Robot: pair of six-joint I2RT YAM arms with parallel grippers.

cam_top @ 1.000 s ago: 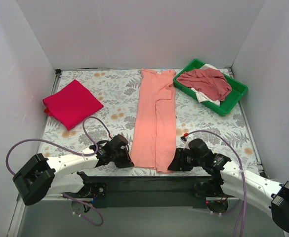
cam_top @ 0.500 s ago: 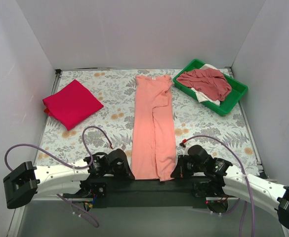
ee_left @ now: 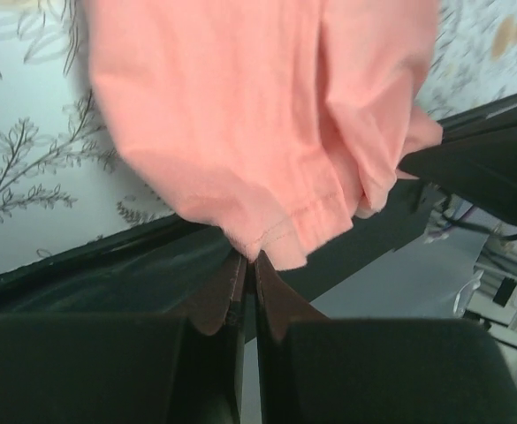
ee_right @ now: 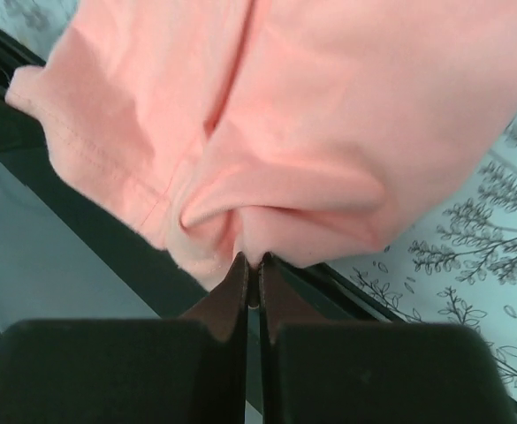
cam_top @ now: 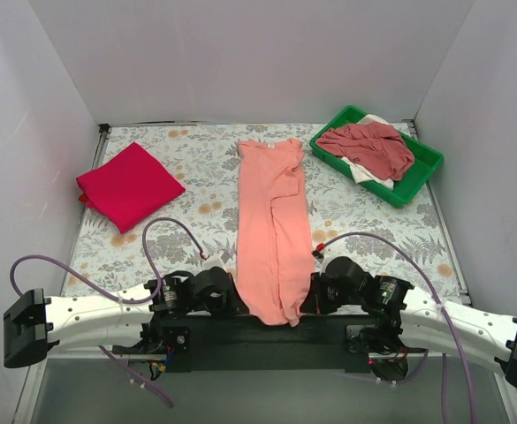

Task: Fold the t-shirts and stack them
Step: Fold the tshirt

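I've dragged salmon shirt [cam_top: 274, 230] nearer; hem now past table [cam_top: 196, 177] edge. L jaws, R jaws clamped on hem corners. Fold-over next, I reckon.

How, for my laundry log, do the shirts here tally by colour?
salmon-pink cotton t-shirt, laid out long: 1
crimson-red folded t-shirt: 1
dusty rose-red crumpled t-shirt, in the green plastic tray: 1
white shirt beneath it, mostly hidden: 1
Total: 4

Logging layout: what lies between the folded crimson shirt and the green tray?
The salmon-pink shirt, laid lengthwise on the table, in the top view.
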